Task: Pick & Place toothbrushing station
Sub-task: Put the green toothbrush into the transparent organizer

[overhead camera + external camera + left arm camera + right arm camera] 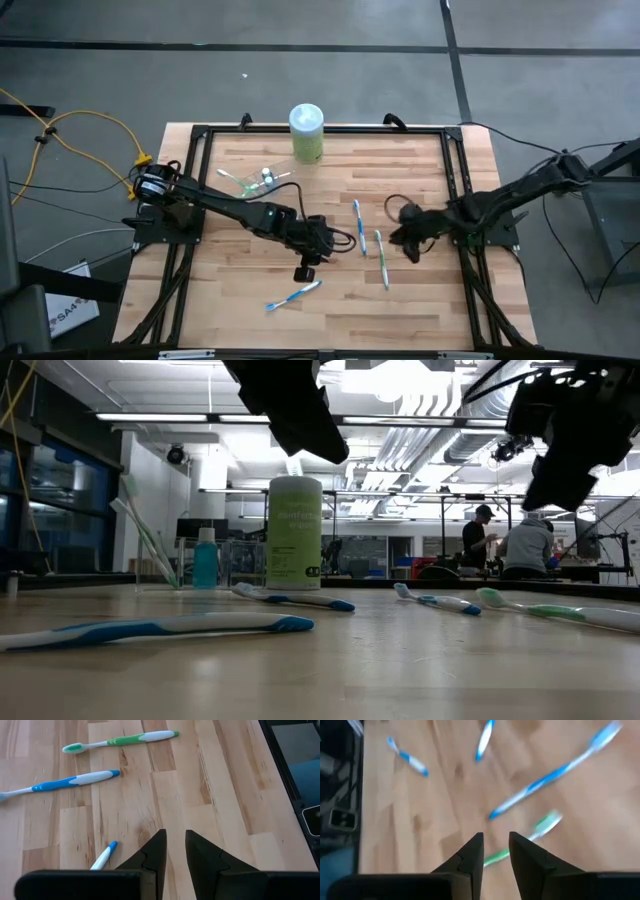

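Low view alone shows people [527, 546].

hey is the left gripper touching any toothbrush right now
Apart. The left wrist view shows the left gripper over bare wood, nothing between its fingers; the nearest blue toothbrush lies off to one side with wood showing between.

Past my table [420, 300] I see a grey floor [300, 70] with a yellow cable [70, 135]. Beyond, strip lights [170, 417] hang under ceiling ducts [420, 435]; two people [510, 545] sit at benches.
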